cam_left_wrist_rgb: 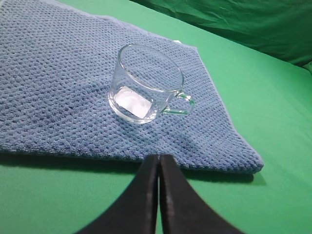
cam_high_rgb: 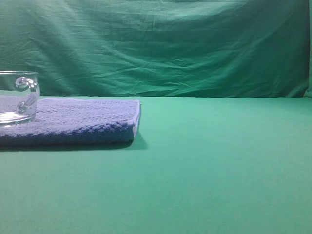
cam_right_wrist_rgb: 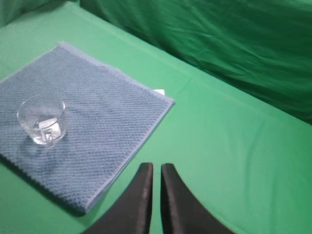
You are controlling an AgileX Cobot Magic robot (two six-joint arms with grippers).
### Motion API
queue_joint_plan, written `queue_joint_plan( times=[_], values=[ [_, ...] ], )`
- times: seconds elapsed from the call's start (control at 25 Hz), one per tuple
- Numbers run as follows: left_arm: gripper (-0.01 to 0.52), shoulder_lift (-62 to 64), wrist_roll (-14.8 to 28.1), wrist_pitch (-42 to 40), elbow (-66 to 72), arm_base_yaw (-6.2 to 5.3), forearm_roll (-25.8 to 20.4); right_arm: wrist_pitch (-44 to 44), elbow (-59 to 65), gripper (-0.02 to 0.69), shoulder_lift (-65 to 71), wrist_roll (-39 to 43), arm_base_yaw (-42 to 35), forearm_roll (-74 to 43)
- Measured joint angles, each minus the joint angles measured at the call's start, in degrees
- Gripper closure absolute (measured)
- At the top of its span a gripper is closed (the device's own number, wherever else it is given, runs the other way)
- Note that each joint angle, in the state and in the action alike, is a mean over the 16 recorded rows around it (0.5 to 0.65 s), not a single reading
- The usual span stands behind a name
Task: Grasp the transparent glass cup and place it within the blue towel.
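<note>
Transparent glass cup (cam_left_wrist_rgb: 146,85) upright on blue towel (cam_left_wrist_rgb: 58,97); left gripper (cam_left_wrist_rgb: 159,161) closed, empty; right gripper (cam_right_wrist_rgb: 156,168) nearly closed, empty.

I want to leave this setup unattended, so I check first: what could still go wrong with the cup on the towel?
1. The transparent glass cup stands upright on the blue towel, which is soft and thick, so a bump could perhaps tip it.
2. The left gripper, shut, points toward the cup; a forward move might knock it.

Our exterior view low at desk (cam_high_rgb: 219,170) level, both wrist views angled down, all sharing the blue towel (cam_high_rgb: 83,119).
</note>
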Motion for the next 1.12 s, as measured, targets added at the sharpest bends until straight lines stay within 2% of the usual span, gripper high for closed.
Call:
queue_joint_plan(
  times=[0.44, 0.8, 1.12],
  values=[
    [0.514, 0.0, 0.0, 0.0, 0.0, 0.0, 0.0, -11.4, 25.0, 0.615, -21.1, 0.3, -15.9, 2.9],
    [0.514, 0.0, 0.0, 0.0, 0.0, 0.0, 0.0, -14.4, 41.7, 0.615, -36.3, 0.4, -24.7, 6.8],
    [0.514, 0.0, 0.0, 0.0, 0.0, 0.0, -0.1, -14.9, 50.0, 0.615, -42.3, 0.0, -28.9, 9.5]
  ],
)
